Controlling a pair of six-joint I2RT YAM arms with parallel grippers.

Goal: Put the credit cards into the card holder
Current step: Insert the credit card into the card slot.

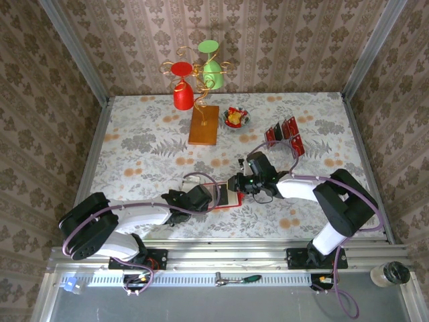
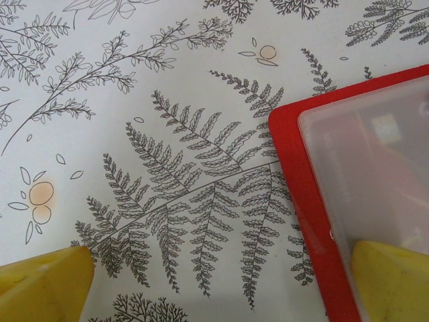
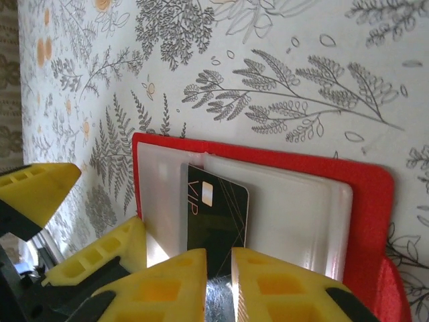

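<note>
Yellow right jaws, closing on thin black VIP credit card [image 3: 216, 208], should slide it straight into flat red card holder [image 3: 365, 201] while wide-open left jaws pin it.

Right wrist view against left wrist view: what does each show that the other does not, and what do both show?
Right wrist: a black credit card marked VIP, partly inside a clear pocket of the card holder, the right gripper almost closed at its near end. Left wrist: the left gripper wide open, one finger over the holder's edge. Both: the red holder with its pale inside, on the fern-printed tablecloth.
</note>
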